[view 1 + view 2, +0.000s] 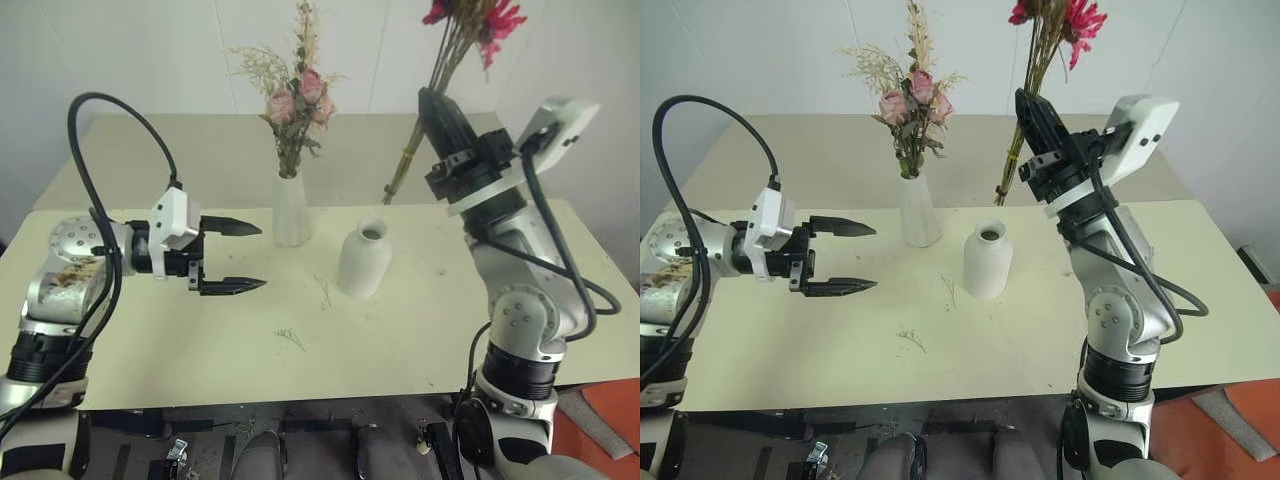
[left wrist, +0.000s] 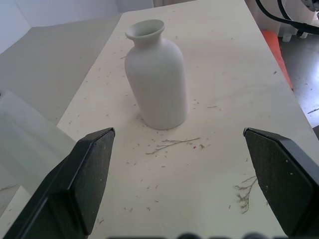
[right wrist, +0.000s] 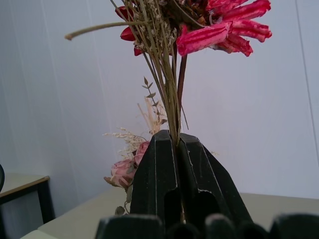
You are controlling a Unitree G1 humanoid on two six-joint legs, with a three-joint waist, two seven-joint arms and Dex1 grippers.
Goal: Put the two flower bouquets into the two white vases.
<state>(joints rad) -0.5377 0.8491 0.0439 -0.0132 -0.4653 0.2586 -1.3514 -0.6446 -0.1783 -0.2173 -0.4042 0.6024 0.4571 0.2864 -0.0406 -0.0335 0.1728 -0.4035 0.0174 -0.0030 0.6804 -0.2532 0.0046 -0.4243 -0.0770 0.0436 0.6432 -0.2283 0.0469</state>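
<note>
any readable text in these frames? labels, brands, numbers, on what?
None. No words, numbers or signs can be read on anything.
Tall white vase with the rose bouquet: plain.
Short white vase: plain.
Daisy bouquet, clamped in the shut right gripper: no tag.
Left gripper, open: no marking.
Table: bare, with loose twigs.
</note>
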